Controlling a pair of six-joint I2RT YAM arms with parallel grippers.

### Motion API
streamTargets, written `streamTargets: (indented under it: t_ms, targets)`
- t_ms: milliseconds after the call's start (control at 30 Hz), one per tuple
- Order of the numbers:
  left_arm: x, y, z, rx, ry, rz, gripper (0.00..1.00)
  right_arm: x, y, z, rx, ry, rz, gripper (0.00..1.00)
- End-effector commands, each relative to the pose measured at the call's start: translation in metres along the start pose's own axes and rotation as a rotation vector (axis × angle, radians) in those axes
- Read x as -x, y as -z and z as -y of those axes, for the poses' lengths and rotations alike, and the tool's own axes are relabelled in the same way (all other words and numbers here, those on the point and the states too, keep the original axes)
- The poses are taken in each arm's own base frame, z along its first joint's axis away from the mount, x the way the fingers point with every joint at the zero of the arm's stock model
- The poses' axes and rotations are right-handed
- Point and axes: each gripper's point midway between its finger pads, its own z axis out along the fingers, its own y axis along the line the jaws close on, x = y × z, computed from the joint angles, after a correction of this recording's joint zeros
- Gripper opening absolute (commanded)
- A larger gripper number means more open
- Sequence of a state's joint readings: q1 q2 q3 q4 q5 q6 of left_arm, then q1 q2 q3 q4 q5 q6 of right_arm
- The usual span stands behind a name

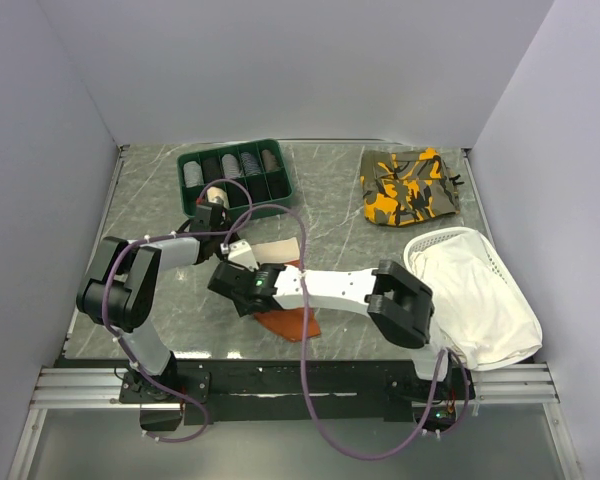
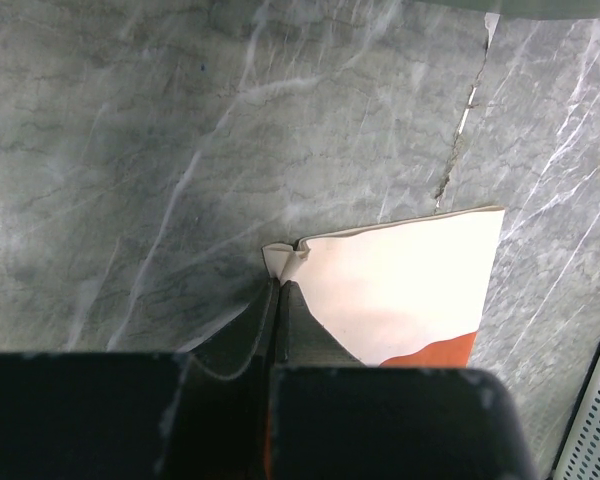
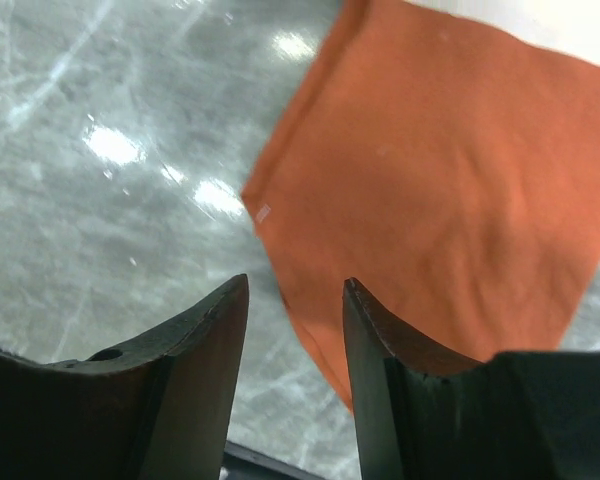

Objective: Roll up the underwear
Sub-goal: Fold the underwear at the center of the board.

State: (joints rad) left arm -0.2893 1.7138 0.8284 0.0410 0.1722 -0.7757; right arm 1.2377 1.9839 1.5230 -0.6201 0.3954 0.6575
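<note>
The underwear (image 1: 288, 322) lies at the table's middle front, rust-orange with a cream-white waistband panel (image 1: 278, 248) at its far end. My left gripper (image 1: 240, 250) is shut on the waistband's left corner. In the left wrist view the jaws (image 2: 278, 283) pinch that corner of the cream panel (image 2: 400, 290). My right gripper (image 1: 242, 298) is open and low over the orange part's left edge. In the right wrist view its fingers (image 3: 295, 288) straddle the edge of the orange fabric (image 3: 450, 170) without holding it. The right arm hides the garment's middle in the top view.
A green tray (image 1: 187, 160) with several rolled items stands at the back left. An orange-and-olive camouflage garment (image 1: 410, 186) lies at the back right. A white mesh basket (image 1: 450, 235) with a large white cloth (image 1: 480, 300) sits at the right.
</note>
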Motion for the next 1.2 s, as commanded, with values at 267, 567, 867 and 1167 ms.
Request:
streamTargets:
  t_ms: [267, 567, 867, 1167]
  targets:
    - [-0.022, -0.002, -0.026, 0.071, 0.006, -0.068, 0.01, 0.013, -0.017, -0.018, -0.058, 0.048, 0.001, 0.48]
    - [-0.023, -0.002, -0.028, 0.071, 0.01, -0.077, 0.01, 0.013, -0.031, -0.029, -0.048, 0.068, -0.009, 0.47]
    - [-0.022, -0.002, -0.031, 0.072, 0.02, -0.078, 0.01, 0.01, -0.04, -0.039, -0.018, 0.07, -0.02, 0.47]
    - [-0.022, -0.003, -0.028, -0.018, 0.088, -0.103, 0.01, 0.03, -0.023, -0.017, -0.018, -0.081, 0.151, 0.48]
